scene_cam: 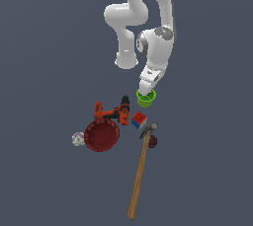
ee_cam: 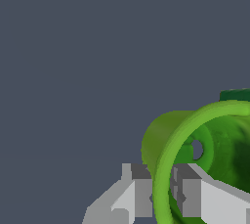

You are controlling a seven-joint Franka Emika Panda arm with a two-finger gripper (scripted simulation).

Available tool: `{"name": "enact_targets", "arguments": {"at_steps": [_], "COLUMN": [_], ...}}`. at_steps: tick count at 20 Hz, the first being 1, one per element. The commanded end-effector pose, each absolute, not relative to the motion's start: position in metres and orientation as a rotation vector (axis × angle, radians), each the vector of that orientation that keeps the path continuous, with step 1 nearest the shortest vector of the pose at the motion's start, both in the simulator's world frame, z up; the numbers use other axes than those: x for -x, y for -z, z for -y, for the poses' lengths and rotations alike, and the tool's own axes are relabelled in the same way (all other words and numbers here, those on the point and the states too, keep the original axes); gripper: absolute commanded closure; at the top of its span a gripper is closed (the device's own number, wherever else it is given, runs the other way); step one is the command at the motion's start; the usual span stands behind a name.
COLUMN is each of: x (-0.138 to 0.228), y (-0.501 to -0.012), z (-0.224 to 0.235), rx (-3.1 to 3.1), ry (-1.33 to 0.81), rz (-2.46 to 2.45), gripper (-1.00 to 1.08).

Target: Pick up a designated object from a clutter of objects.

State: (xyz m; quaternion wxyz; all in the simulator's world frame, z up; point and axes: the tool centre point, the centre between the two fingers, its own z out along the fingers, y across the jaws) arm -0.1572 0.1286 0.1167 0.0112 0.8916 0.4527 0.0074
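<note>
The lime-green cup [scene_cam: 146, 99] is at the far side of the clutter, just beyond the cube. My gripper [scene_cam: 145, 93] comes down onto it from above. In the wrist view the cup [ee_cam: 163, 137] fills the lower corner. One finger [ee_cam: 134, 193] is outside its wall and the other finger [ee_cam: 190, 193] is inside. Both press against the thick rim, so the gripper [ee_cam: 161, 196] is shut on the cup's wall. I cannot tell if the cup still touches the floor.
An orange-black drill [scene_cam: 111, 111] and a multicoloured cube [scene_cam: 139, 119] lie just in front of the cup. A dark-red bowl [scene_cam: 102, 135], a white-purple ball [scene_cam: 77, 139], a wooden-handled hammer [scene_cam: 140, 175] and a dark-red lump [scene_cam: 153, 142] lie nearer.
</note>
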Motion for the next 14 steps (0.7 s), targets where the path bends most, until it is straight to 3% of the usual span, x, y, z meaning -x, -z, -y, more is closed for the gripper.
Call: {"name": "enact_targets", "arguments": {"at_steps": [1,14], "x": [0.155,0.143], "y": [-0.132,-0.230], "z": [-0.121,-0.066], "rx": [-2.782,-2.785], "ry": [-0.027,-0.030], "rz": [-1.413,-1.416], "gripper": [1.08,1.08]}}
